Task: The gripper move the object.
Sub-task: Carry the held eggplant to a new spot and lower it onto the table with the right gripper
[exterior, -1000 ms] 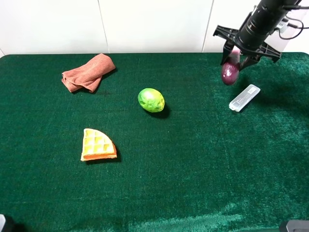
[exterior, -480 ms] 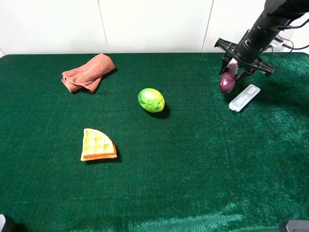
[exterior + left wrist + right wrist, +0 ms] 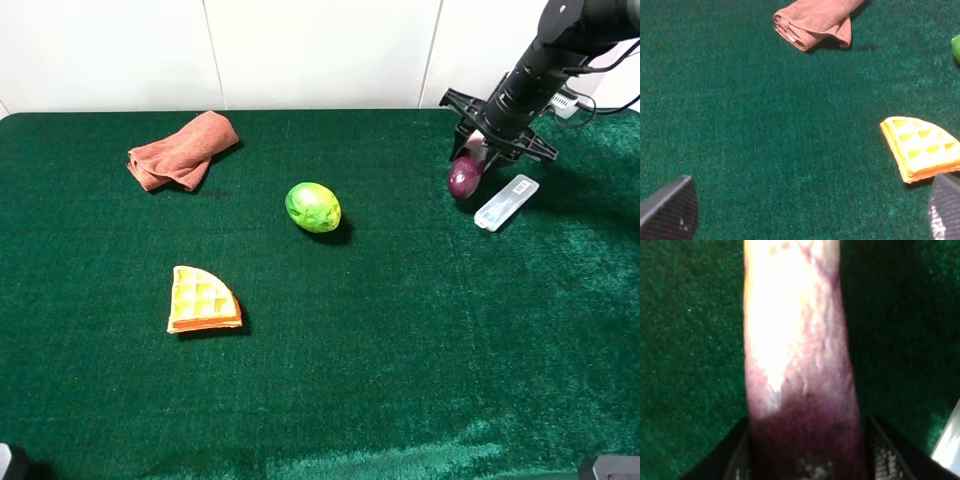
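One toy eggplant (image 3: 462, 176): glossy purple, hanging nearly upright at the far right of the counter (image 3: 400, 380); I cannot tell whether its lower end touches the green cloth.
Right gripper (image 3: 472, 152): fingers (image 3: 885, 455) closed against both sides of the eggplant (image 3: 800, 365), gripping its upper part.
Pale bar (image 3: 506, 202): lying flat just beside the eggplant, on the side toward the counter's right edge.
Green round fruit (image 3: 313, 207): near the middle of the counter, well apart from the eggplant.
Waffle wedge (image 3: 203, 300): nearer the front, left of the fruit.
Brown towel (image 3: 183, 150): bunched at the far left.
Left gripper (image 3: 805, 210): fingers (image 3: 667, 210) spread wide and holding nothing, above bare cloth near the waffle wedge (image 3: 920, 150).
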`<state>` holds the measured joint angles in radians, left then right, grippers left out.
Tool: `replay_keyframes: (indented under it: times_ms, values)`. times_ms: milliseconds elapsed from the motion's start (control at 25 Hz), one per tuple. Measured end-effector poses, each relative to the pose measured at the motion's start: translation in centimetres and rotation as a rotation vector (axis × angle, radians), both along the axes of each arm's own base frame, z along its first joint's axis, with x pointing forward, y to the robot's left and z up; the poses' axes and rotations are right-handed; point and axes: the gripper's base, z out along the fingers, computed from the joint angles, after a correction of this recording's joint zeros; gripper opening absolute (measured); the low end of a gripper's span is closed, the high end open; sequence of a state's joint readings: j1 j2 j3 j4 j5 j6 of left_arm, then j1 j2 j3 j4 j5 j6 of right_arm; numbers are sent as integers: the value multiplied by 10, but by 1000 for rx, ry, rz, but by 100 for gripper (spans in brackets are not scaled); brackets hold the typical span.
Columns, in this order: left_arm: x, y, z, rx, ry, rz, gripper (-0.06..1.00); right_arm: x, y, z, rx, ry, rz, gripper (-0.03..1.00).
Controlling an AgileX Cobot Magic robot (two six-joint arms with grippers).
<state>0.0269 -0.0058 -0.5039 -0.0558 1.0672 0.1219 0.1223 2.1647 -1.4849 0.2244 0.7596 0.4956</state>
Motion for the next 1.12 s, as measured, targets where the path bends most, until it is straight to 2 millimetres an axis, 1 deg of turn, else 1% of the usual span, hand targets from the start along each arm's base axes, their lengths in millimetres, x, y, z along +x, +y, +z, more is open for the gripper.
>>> replay_keyframes:
  times_ms: [200,360,440,560,640,760,920,1120]
  values:
    - [0,0,0,0,0,0,92,0,1,-10,7,30,-6,35]
    - [0,0,0,0,0,0,92,-1,1,-13,14,40,-10,35]
    - [0,0,0,0,0,0,92,-1,1,-13,13,39,-7,39]
    - [0,0,0,0,0,0,92,-1,2,-13,11,38,16,57]
    - [0,0,0,0,0,0,92,-2,2,-13,10,45,38,65]
    - [0,0,0,0,0,0,92,-3,3,-13,15,49,65,68]
    - [0,0,0,0,0,0,92,-3,4,-10,24,39,84,69]
    - [0,0,0,0,0,0,92,-5,4,11,30,11,108,70]
